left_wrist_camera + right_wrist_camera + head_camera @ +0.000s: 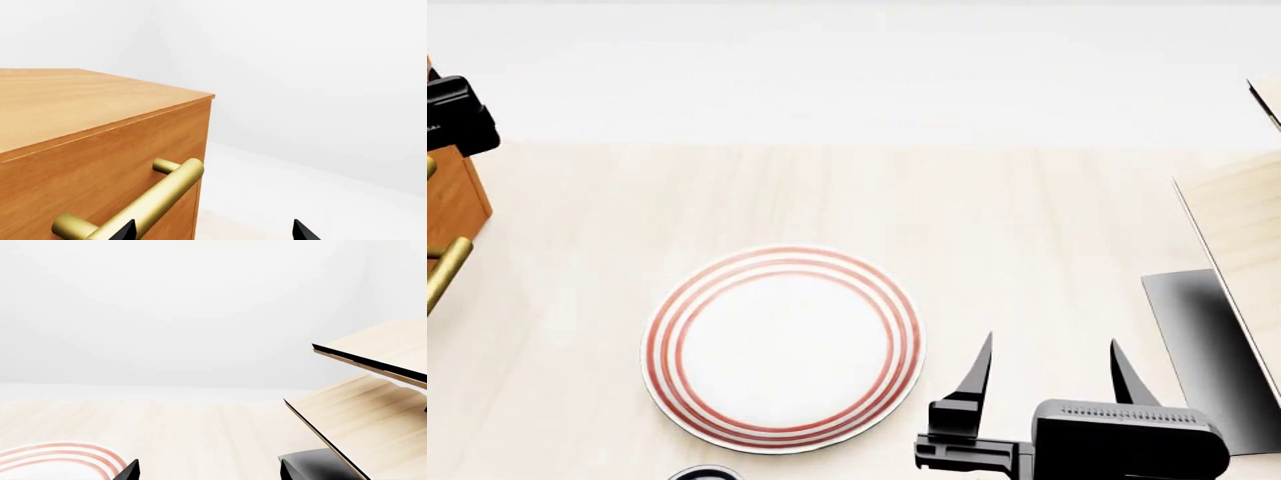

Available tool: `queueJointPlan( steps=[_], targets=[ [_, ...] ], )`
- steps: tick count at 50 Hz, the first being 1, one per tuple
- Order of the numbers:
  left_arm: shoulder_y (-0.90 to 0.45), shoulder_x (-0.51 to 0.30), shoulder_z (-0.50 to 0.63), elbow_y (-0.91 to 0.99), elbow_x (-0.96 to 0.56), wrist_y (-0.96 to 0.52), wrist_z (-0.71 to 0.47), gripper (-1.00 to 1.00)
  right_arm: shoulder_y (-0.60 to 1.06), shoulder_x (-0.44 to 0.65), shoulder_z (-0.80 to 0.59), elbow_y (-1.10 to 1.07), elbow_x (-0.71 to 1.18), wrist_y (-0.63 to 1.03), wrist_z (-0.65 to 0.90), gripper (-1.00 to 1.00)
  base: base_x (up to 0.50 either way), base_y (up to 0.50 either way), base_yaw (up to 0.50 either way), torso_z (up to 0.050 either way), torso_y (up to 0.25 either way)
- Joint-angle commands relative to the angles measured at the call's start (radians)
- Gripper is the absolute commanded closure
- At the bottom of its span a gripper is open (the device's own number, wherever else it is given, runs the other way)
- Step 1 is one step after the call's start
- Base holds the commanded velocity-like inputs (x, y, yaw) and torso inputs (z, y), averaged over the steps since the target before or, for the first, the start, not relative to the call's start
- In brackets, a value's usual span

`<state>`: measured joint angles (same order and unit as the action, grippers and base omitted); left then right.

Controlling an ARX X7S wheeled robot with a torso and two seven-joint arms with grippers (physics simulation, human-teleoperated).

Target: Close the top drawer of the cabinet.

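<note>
Left claw (212,232) gapes beside top drawer (100,165) handle (133,207).

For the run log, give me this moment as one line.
left pincer: open, at top drawer handle | right pincer: open, idle beside plate | drawer state: cannot tell

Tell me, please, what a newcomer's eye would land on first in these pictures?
Probably the white plate with red rings, lying mid-table ahead of the robot. Next, the orange-brown cabinet with its brass handle, close before the left gripper. The right gripper hovers open beside the plate.
</note>
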<state>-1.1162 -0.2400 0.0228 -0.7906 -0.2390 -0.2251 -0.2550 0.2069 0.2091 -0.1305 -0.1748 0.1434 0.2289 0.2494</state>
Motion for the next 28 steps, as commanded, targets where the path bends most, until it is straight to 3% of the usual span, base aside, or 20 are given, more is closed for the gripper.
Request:
queueJointPlan(
  steps=[1, 5, 10, 28],
  targets=[
    [-0.055, -0.017, -0.034, -0.123, 0.023, 0.054, -0.046, -1.0, -0.001, 0.004, -0.004, -0.002, 0.007, 0.0, 0.004, -1.0, 0.0, 0.0, 0.0, 0.0, 0.0],
    [-0.109, -0.023, -0.052, -0.221, 0.022, 0.088, -0.069, -1.0, 0.0, 0.006, -0.006, -0.001, 0.008, 0.0, 0.006, -1.0, 0.0, 0.0, 0.0, 0.0, 0.0],
    [-0.074, -0.028, -0.113, -0.167, -0.017, 0.09, -0.139, -1.0, 0.005, 0.006, -0.009, 0.014, 0.01, -0.009, 0.005, -1.0, 0.0, 0.0, 0.0, 0.0, 0.0],
    [-0.044, -0.017, -0.091, -0.103, -0.014, 0.066, -0.126, -1.0, 0.002, 0.013, -0.014, 0.018, 0.02, -0.018, 0.008, -1.0, 0.0, 0.0, 0.0, 0.0, 0.0]
  ],
)
